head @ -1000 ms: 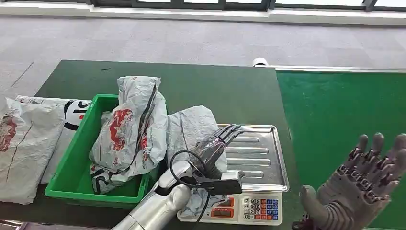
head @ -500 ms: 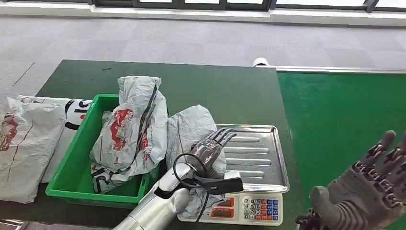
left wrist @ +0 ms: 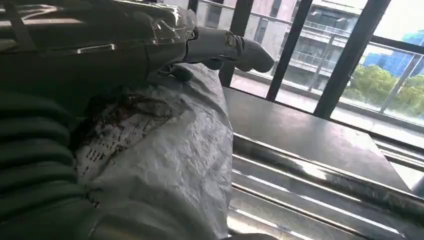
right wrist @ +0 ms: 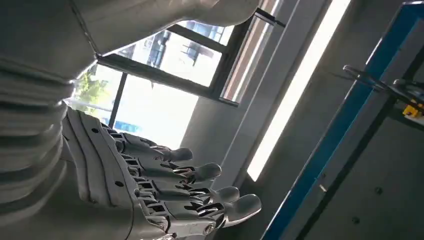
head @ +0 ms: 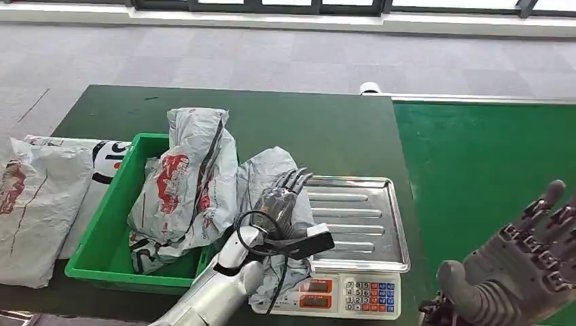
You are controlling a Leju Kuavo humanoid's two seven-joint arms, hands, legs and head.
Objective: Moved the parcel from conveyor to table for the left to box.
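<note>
Head view: our left hand (head: 282,197) lies on the grey parcel (head: 261,178), fingers draped over it, a firm grip unclear; the parcel rests half on the scale tray (head: 370,224) beside the green bin (head: 102,231), likely ready for boxing. Our right hand (head: 523,272) hovers empty, fingers spread, pointing up.

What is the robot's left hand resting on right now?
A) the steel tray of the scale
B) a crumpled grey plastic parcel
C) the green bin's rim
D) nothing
B: the left hand lies on the crumpled grey plastic parcel, between the green plastic bin and the ribbed steel scale tray.
</note>
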